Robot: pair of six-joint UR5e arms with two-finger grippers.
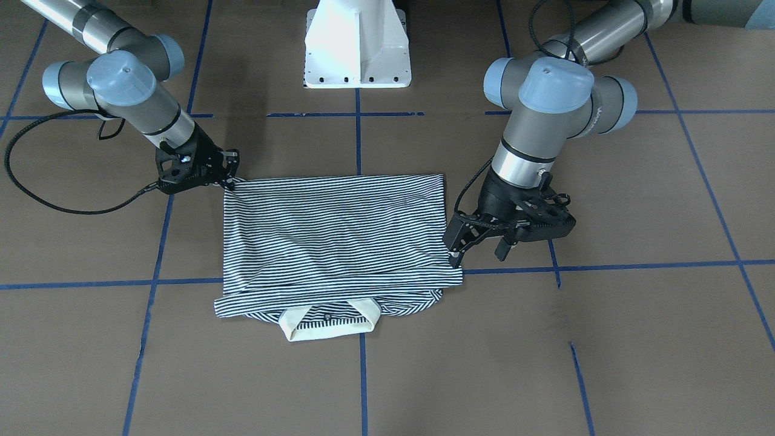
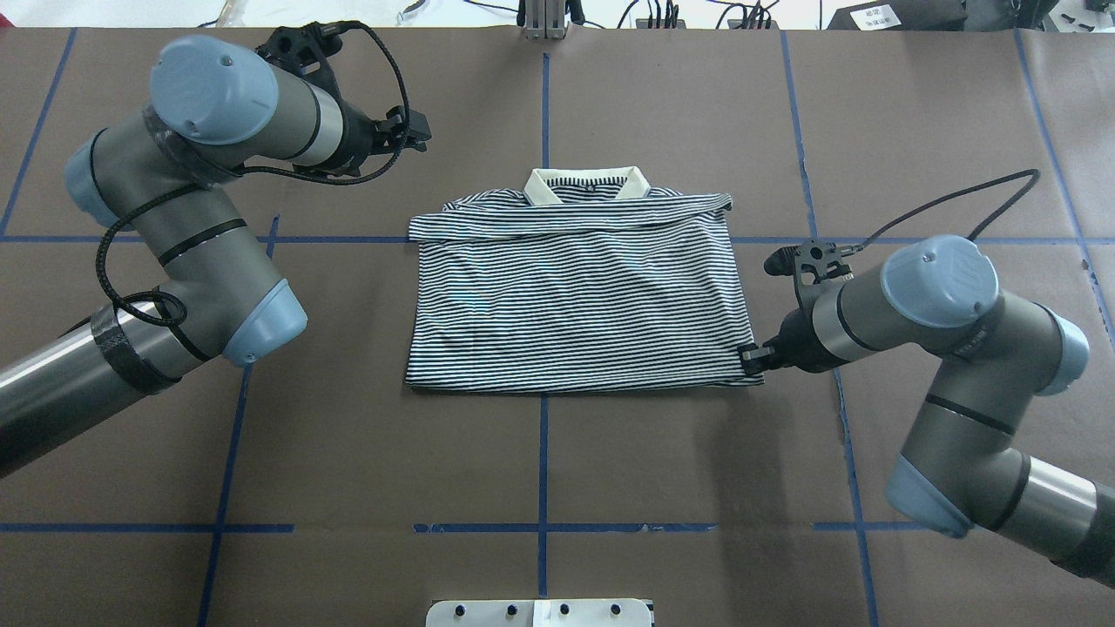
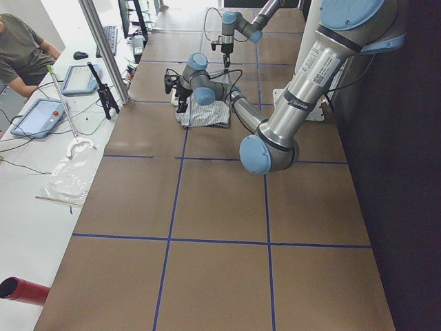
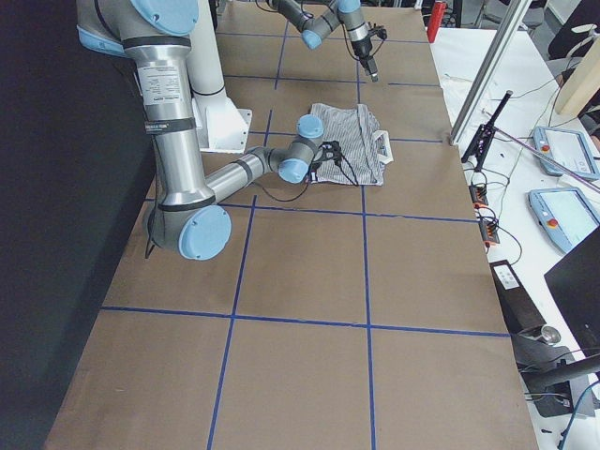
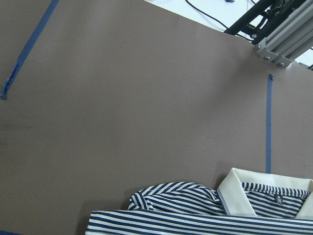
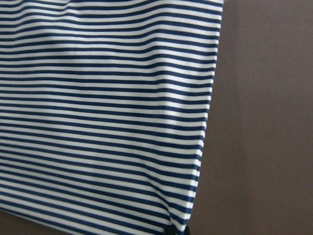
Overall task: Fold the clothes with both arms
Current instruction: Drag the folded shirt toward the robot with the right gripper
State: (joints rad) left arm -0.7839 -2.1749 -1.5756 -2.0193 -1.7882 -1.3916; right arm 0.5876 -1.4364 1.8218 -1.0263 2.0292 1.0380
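On the brown bench (image 2: 540,453), seen from above, the left end effector (image 2: 416,135) hovers beyond the shirt's far-left corner, fingers apart and empty. The striped shirt (image 2: 575,296) lies centred, folded into a rectangle, with its cream collar (image 2: 587,185) at the far edge. The right end effector (image 2: 754,357) is clamped on its near-right corner.

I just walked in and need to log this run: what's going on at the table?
A striped polo shirt is being folded; it lies folded once on the table, collar showing. The right gripper sits at the shirt's robot-side right corner; it pinches the cloth. The left gripper hovers open off the collar end, holding nothing.
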